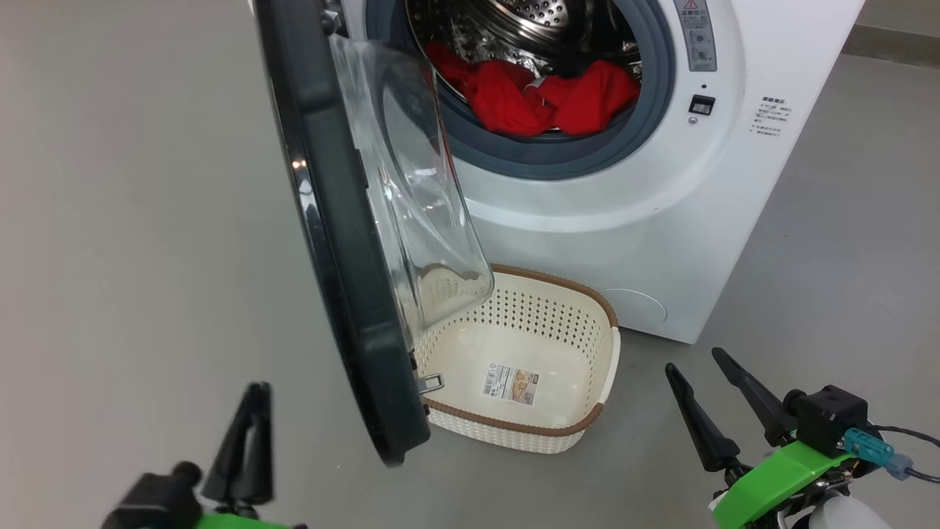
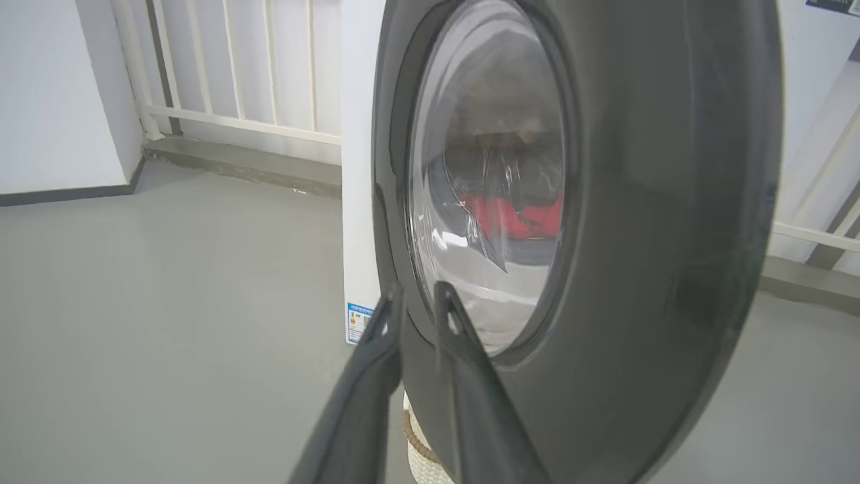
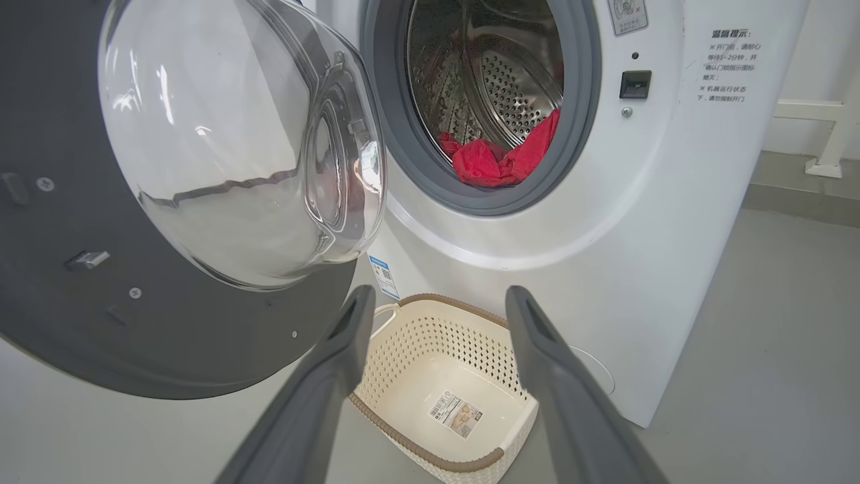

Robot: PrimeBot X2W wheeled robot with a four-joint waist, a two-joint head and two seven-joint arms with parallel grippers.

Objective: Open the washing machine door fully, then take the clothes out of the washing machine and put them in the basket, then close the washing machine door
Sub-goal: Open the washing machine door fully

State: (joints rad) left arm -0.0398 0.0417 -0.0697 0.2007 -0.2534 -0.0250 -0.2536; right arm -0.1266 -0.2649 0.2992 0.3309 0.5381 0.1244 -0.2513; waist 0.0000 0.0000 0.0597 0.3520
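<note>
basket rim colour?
Brown, woven-look band around the cream perforated basket; clearest in the right wrist view.

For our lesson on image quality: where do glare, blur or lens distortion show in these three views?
Head view: the left gripper is blurred; light streaks glare on the round black-rimmed glass washing machine door. Left wrist view: the door's glass smears the bright red clothes behind it. Right wrist view: window reflections on the glass bowl; the big white washing machine leans, wide-angle distortion.

left end effector (image 2: 416, 302): fingers nearly together, tips still short of the washing machine door (image 2: 672, 269) rim | red clothes (image 2: 514, 215) visible through the glass | grey floor (image 2: 168, 302)
</note>
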